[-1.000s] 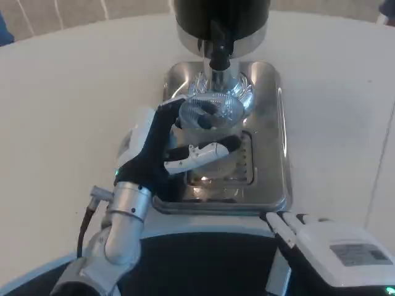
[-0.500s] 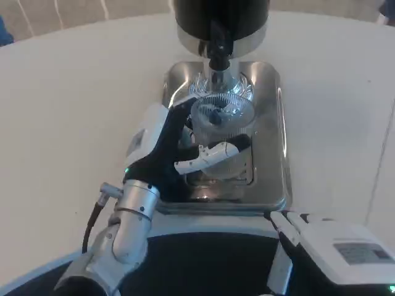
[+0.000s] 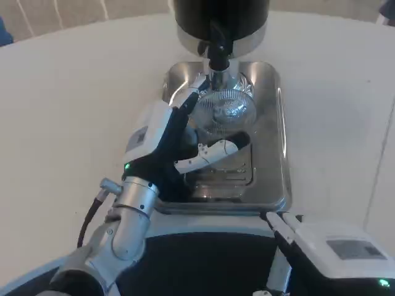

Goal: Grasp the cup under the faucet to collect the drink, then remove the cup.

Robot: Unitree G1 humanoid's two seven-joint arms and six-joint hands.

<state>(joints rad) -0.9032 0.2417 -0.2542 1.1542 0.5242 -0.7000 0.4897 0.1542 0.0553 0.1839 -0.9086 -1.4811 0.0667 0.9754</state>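
Left hand (image 3: 176,148) letting go of the clear cup (image 3: 223,117).
Thin, light, slippery plastic, I judge; I open my fingers beneath the faucet (image 3: 218,61).

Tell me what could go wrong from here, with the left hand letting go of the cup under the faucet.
1. The clear cup is being let go by the left hand; being smooth plastic, it could slip or tilt.
2. The cup sits close under the black faucet; lifting the hand straight up may knock the spout.
3. Pulling back low could catch the cup on the steel drip tray and spill.
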